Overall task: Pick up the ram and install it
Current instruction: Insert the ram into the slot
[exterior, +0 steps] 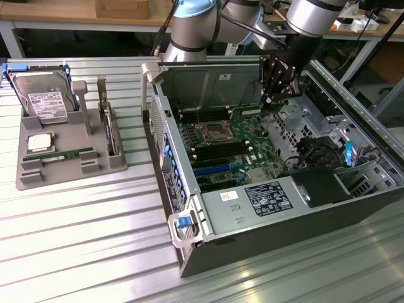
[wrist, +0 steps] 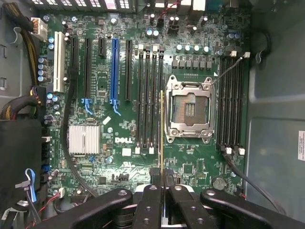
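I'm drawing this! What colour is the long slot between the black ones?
Blue. The long slot shows best in the wrist view.

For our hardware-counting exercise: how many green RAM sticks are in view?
2. One long, thin green RAM stick lies flat on the grey tray; the second RAM stick is gripped edge-on in the black tool above the green motherboard. Others may be hidden.

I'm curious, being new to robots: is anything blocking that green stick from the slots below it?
Nothing visible does. The gripper holds the ram edge-on above the empty memory slots beside the CPU socket.
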### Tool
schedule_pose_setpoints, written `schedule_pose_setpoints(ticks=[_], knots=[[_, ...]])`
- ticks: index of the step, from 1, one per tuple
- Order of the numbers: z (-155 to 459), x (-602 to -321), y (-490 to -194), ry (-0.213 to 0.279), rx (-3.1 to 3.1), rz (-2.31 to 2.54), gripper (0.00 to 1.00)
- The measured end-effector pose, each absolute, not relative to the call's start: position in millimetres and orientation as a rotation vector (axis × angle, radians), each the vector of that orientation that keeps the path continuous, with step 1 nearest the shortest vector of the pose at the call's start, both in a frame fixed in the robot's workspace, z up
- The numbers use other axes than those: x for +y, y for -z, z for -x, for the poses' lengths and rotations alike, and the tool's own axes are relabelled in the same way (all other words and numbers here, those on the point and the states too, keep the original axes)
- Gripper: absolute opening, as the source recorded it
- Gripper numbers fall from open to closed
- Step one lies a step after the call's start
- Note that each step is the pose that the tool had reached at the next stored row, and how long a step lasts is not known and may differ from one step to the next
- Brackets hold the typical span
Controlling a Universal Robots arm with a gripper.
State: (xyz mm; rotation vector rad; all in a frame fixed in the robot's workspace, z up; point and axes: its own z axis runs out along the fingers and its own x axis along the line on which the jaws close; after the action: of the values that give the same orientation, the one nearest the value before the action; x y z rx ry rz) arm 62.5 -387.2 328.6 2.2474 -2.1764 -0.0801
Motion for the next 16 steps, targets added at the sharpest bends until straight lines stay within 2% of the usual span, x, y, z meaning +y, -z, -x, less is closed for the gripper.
schedule_pose_setpoints(ticks=[16], knots=[[-62, -387, -314, 0.080, -2.176, -2.247, 0.12]])
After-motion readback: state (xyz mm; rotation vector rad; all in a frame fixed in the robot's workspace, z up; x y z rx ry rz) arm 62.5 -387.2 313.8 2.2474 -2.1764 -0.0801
